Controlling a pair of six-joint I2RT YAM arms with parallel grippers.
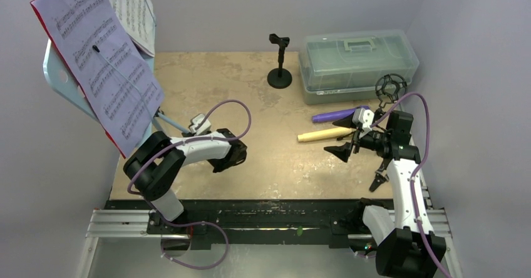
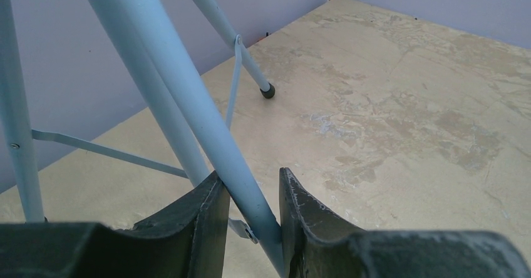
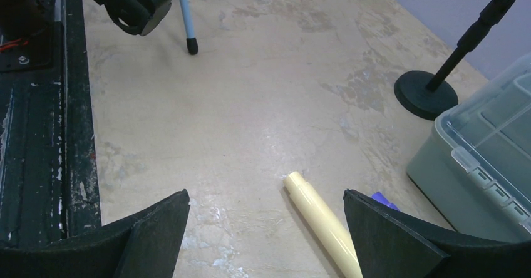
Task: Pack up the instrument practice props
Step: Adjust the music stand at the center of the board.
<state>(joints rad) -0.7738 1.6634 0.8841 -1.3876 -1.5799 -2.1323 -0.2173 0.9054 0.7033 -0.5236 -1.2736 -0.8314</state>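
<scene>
Starting closest to the arms: the left gripper [image 2: 250, 187] has its jaws pinched narrow on a tripod leg [image 2: 188, 96] of the light-blue music rest [image 1: 55, 71], low down near the table [image 1: 275, 165]. The rest stands at the left side, tilted, with the sheet music [image 1: 103, 59] spread on it and the red folder [image 1: 36, 5] peeking out behind the pages. Over on the right, the right gripper [image 3: 266, 196] is spread wide and holding nothing, hanging just above the cream microphone [image 3: 322, 218], which lies flat. The purple microphone [image 1: 335, 115] lies just beyond that, next to the plastic box [image 1: 357, 59]. One black mic holder [image 1: 389, 89] sits by the box's right end, and the other mic holder [image 1: 280, 65] stands upright on its round base toward the back wall.
</scene>
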